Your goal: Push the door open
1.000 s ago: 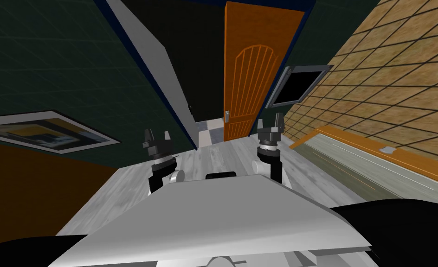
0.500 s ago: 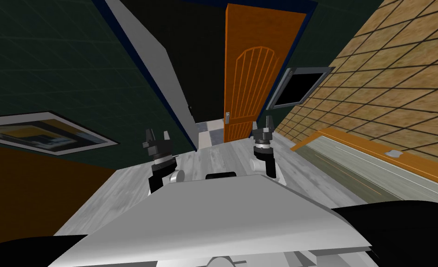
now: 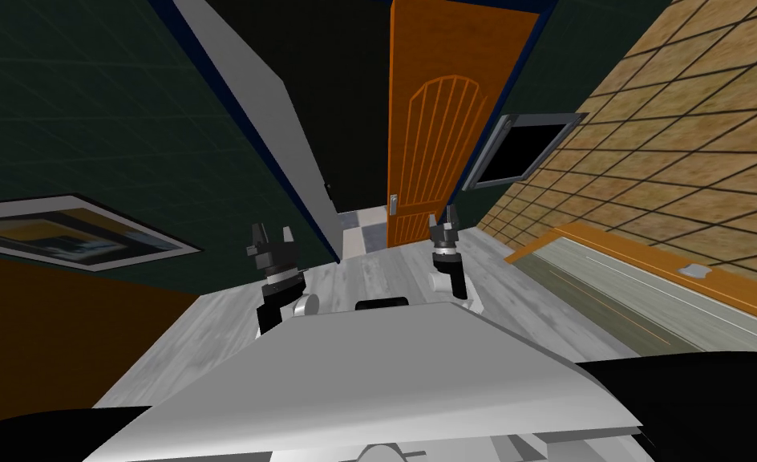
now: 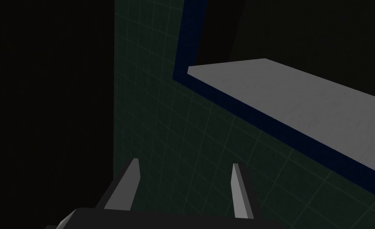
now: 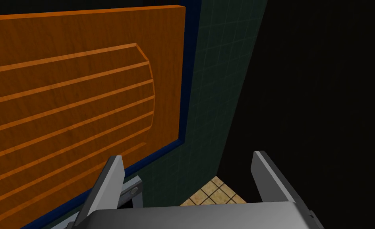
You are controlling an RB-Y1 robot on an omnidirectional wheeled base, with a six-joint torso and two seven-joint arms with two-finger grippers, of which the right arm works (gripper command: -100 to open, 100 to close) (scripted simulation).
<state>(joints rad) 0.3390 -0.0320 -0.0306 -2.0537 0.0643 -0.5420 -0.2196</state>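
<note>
Two fingers (image 5: 110, 181) of right gripper (image 5: 188, 156) gape before orange door (image 5: 63, 99).

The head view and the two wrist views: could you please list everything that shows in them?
door: one, orange, ribbed arched panel, straight ahead
handle plate: one, grey, low on the door's edge beside the opening
grey panel: one, dark blue edging, left of the opening
green wall: dark, tiled, left and around the door
picture: one, white frame, on the left wall
window: one, grey frame, black pane, right of the door
tan wall: tiled, right side
floor: grey planks
left pincer: one, open, facing the green wall
right pincer: one, open, still well away from the door
</note>
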